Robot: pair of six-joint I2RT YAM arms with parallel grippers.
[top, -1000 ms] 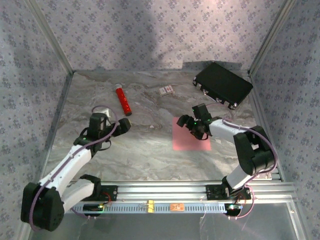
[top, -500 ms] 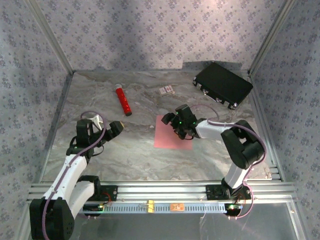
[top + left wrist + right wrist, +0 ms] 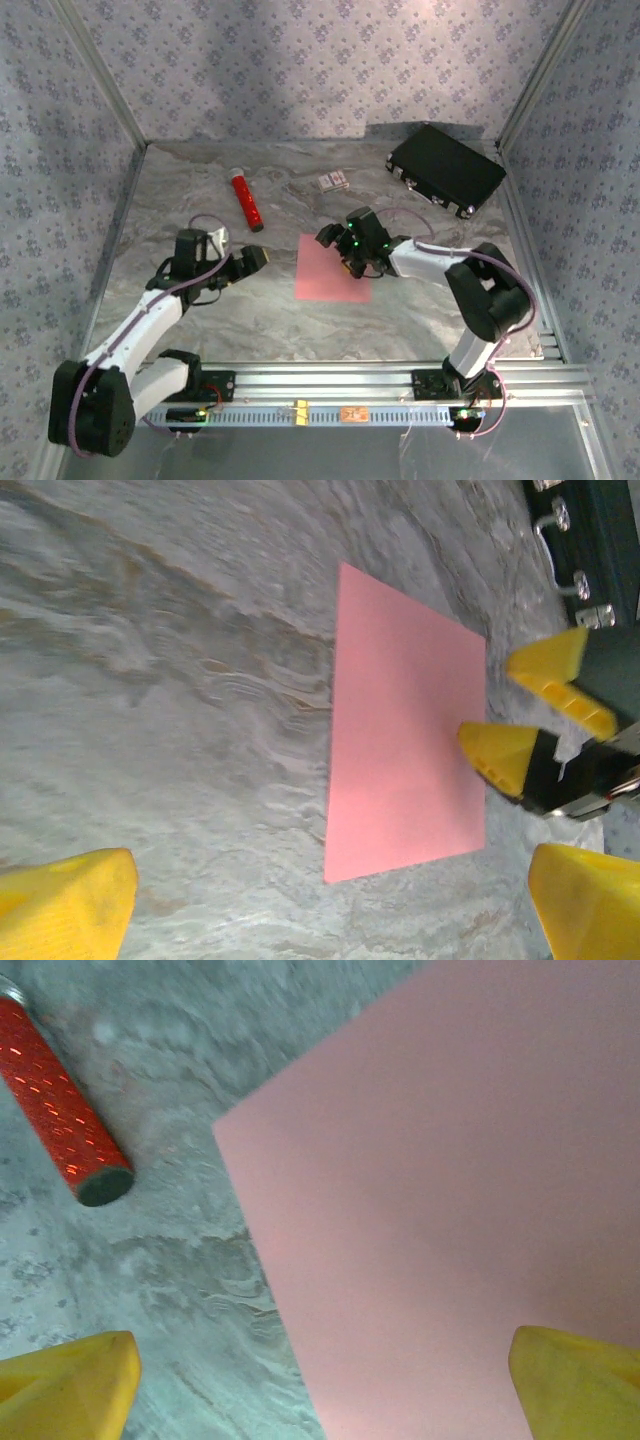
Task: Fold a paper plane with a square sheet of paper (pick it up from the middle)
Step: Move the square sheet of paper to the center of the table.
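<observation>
The square sheet of paper (image 3: pixel 330 272) is pink and lies flat and uncreased on the marble table; a paper plane is out of view. My right gripper (image 3: pixel 340 250) hovers open over the sheet's far right part, one fingertip (image 3: pixel 70 1385) over bare table and the other over the sheet (image 3: pixel 450 1190). My left gripper (image 3: pixel 256 258) stands open a short way left of the sheet, pointing at it. In the left wrist view the sheet (image 3: pixel 405 760) lies ahead of the left gripper (image 3: pixel 330 910), with the right gripper's yellow fingers (image 3: pixel 505 755) at its far edge.
A glossy red cylinder (image 3: pixel 246 201) lies at the back left, its end near the sheet's corner (image 3: pixel 60 1110). A small white-and-red card (image 3: pixel 333 181) sits behind the sheet. A black case (image 3: pixel 446 168) lies at the back right. Metal posts and patterned walls enclose the table.
The sheet has slid left toward the table's middle, with the right gripper moving along above it. The left arm drew back, then swung forward toward the sheet.
</observation>
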